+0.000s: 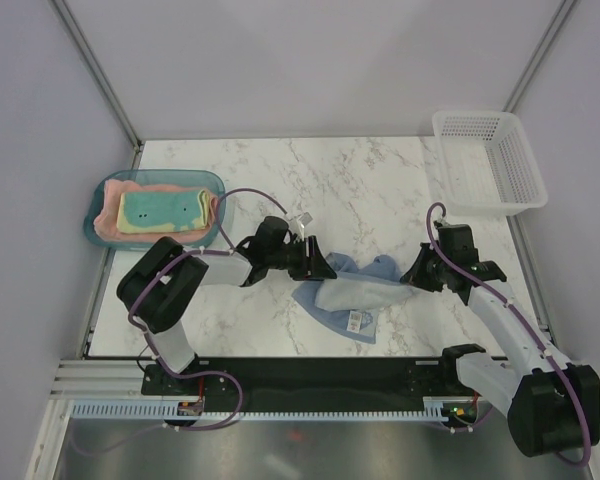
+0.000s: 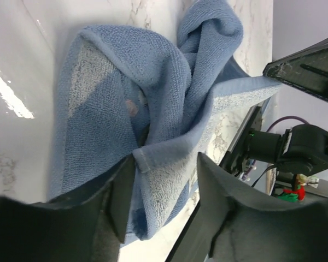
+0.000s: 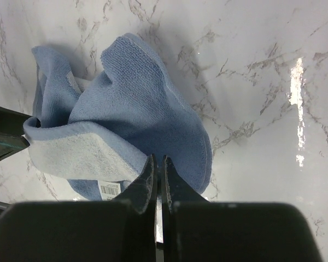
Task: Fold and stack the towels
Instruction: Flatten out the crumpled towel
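A light blue towel (image 1: 345, 295) lies crumpled on the marble table between my two grippers, its white tag (image 1: 356, 321) facing the near edge. In the left wrist view, my left gripper (image 2: 165, 164) is open around a folded corner of this towel (image 2: 153, 98); one finger touches the cloth and the other stands off it. My right gripper (image 3: 157, 158) is shut on the towel's pale hem (image 3: 82, 153), which runs across toward the left gripper. A yellow towel with teal patches (image 1: 160, 210) lies folded on a pink towel (image 1: 108, 222) in the teal tray (image 1: 98, 195).
A white mesh basket (image 1: 520, 170) stands at the table's far right corner. The tray sits at the left edge, close behind the left arm's elbow. Grey walls close in the back and both sides.
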Tool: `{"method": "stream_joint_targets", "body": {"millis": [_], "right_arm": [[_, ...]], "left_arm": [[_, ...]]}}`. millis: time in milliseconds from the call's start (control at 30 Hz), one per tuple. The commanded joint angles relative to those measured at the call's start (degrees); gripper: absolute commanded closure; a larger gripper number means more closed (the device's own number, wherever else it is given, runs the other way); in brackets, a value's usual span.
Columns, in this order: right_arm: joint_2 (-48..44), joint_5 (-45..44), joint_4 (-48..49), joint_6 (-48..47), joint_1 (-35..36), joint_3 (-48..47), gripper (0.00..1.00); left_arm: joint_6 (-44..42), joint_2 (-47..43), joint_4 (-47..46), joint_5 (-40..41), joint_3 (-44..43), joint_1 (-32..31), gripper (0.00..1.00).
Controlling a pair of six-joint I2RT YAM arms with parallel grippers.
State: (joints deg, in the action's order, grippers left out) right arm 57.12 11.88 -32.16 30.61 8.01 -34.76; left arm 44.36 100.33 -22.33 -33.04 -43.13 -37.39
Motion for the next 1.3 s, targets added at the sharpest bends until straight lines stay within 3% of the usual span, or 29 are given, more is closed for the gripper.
{"method": "stream_joint_targets", "body": {"millis": [0, 100, 267, 433, 600, 667, 767, 933, 1000, 1100, 1267], "right_arm": [[-0.52, -0.81, 0.96, -0.64, -0.28, -1.89, 1.0], [-0.35, -0.81, 0.96, -0.64, -0.28, -1.71, 1.0], [-0.26, -0.8, 0.96, -0.82, -0.19, -2.32, 1.0], [-0.87, -0.72, 1.14, -0.73, -0.28, -2.94, 1.0], [-2.09, -0.54, 4.29, 0.76, -0.19, -10.13, 1.0], [-2.8, -0.63, 8.68, 1.99, -0.1, -14.95, 1.0], [-0.71, -0.46, 14.13, 1.82, -0.19, -23.03, 1.0], [2.03, 6.03, 27.55, -1.07, -0.1, -33.78, 1.0], [1.85, 4.21, 27.07, -1.34, -0.1, -39.66, 1.0], [-0.07, 6.13, 23.2, -2.57, -0.1, -45.21, 1.0], [-12.96, 13.51, 26.53, 2.95, -0.19, -38.56, 1.0]], "left_arm": [[2.49, -1.98, -3.86, -1.86, -0.64, -0.84, 0.48], [2.57, -2.6, -3.86, -1.68, -0.37, -1.02, 0.66], [2.75, -2.69, -4.65, -1.77, -0.46, -1.29, 0.77], [2.14, -3.21, -4.4, -2.03, -0.81, -1.46, 0.98], [-3.56, -7.42, 6.31, 0.69, -7.65, -1.37, 0.98], [-8.75, -10.66, 15.97, 4.28, -12.3, -1.37, 0.98], [-15.51, -13.92, 30.2, 11.92, -28.51, -1.37, 0.98], [-21.24, -16.66, 41.38, 21.15, -47.45, -1.37, 0.98], [-21.42, -17.71, 45.87, 22.05, -54.75, -1.37, 0.98], [-19.76, -20.43, 47.46, 20.21, -57.24, -1.46, 0.98], [-15.98, -30.27, 47.46, 18.01, -51.37, -4.44, 0.98]]}}
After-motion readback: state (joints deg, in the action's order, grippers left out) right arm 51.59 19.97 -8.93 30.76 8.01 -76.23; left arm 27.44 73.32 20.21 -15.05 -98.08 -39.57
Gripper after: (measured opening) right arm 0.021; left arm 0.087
